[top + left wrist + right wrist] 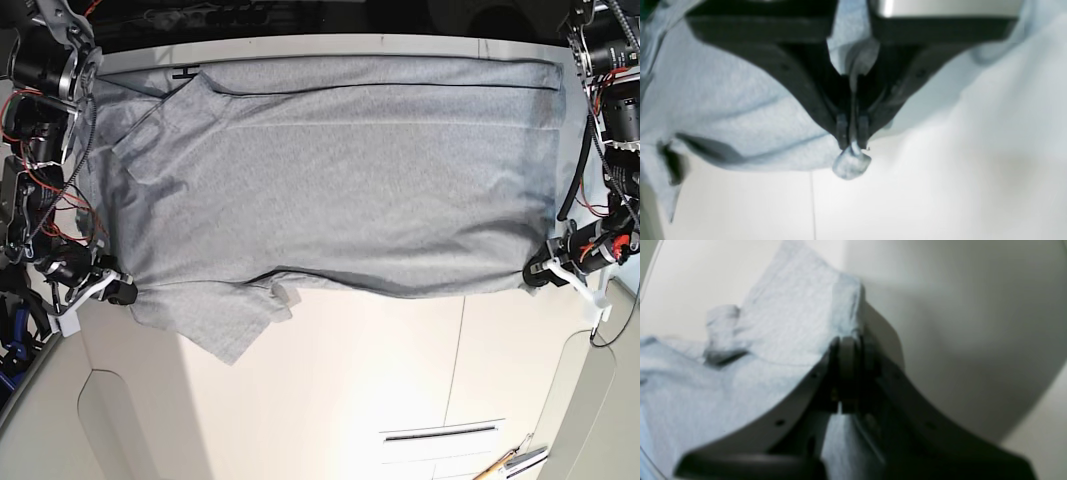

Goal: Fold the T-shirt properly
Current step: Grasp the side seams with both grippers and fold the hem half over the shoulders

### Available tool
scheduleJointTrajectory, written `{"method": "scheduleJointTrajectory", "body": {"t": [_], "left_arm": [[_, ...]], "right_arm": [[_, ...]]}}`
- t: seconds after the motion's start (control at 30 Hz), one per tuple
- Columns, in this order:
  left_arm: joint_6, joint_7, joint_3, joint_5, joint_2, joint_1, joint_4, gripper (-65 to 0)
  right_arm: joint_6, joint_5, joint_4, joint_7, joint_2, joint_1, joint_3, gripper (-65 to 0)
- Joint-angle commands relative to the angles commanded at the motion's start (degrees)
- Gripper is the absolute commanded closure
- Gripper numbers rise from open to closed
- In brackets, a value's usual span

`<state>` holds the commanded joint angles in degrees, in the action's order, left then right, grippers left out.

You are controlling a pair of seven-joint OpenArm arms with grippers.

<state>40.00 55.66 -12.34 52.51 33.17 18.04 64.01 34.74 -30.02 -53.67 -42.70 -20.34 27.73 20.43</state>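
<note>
The light heather-grey T-shirt (pixel 340 170) lies spread wide across the white table, plain side up, no letters showing. Its near edge is stretched between both grippers and sags slightly in the middle. One short sleeve (pixel 225 320) hangs toward the near left; another sleeve (pixel 170 125) lies folded at the far left. My left gripper (pixel 852 141) is shut on a bunched corner of the T-shirt (pixel 740 110); it shows at the right in the base view (pixel 535 272). My right gripper (pixel 846 343) is shut on a fold of the T-shirt (pixel 786 326); it shows at the left in the base view (pixel 125 292).
The white table (pixel 400 380) has seams and a slot near the front. A pen-like tool (pixel 510 462) lies at the near right edge. Arm bodies and red cables stand along the left (pixel 40 150) and right (pixel 610 110) sides.
</note>
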Motion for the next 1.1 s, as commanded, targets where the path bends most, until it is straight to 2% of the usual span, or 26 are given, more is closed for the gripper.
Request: {"method": "scheduleJointTrajectory", "body": {"t": [0.13, 0.27, 0.53, 0.83, 0.93, 0.97, 1.03, 1.07, 1.1], "left_arm": [[0.0, 4.15, 0.0, 3.02, 1.77, -0.96, 1.86, 0.0], [0.0, 4.37, 0.0, 4.07, 3.13, -4.11, 1.9, 0.0], [0.0, 4.85, 0.0, 5.57, 3.21, -8.04, 1.95, 0.0], [0.0, 5.01, 0.0, 5.6, 3.8, -10.91, 2.08, 0.0], [0.0, 5.01, 0.0, 7.17, 3.8, -11.26, 2.08, 0.0], [0.0, 5.01, 0.0, 7.54, 3.78, -11.23, 2.08, 0.0], [0.0, 5.01, 0.0, 8.35, 3.8, -11.23, 2.08, 0.0], [0.0, 5.01, 0.0, 8.37, 3.8, -11.26, 2.08, 0.0], [0.0, 5.01, 0.0, 8.35, 3.8, -11.26, 2.08, 0.0]], "right_arm": [[0.0, -3.5, -4.31, -2.34, -0.52, -1.7, 0.0, 0.0], [-0.02, -5.11, -12.48, -3.1, -1.62, -7.96, 0.02, 0.0], [-0.17, -5.16, -24.2, -3.19, -1.77, -19.3, 1.25, 0.0], [-0.48, -5.03, -25.62, -2.01, -1.7, -27.21, 1.38, 0.0], [-0.48, -4.85, -25.59, -1.64, -1.7, -28.57, 1.38, 0.0], [-0.48, -4.87, -25.59, -1.62, -1.7, -28.55, 1.38, -3.0], [-0.5, -4.94, -25.62, -0.57, -1.7, -28.52, 1.38, -20.5], [-0.5, -4.94, -25.62, -0.52, -1.7, -28.48, 1.38, -26.4], [-0.59, -4.94, -25.62, -0.57, -1.7, -28.37, 1.38, -28.9]]}}
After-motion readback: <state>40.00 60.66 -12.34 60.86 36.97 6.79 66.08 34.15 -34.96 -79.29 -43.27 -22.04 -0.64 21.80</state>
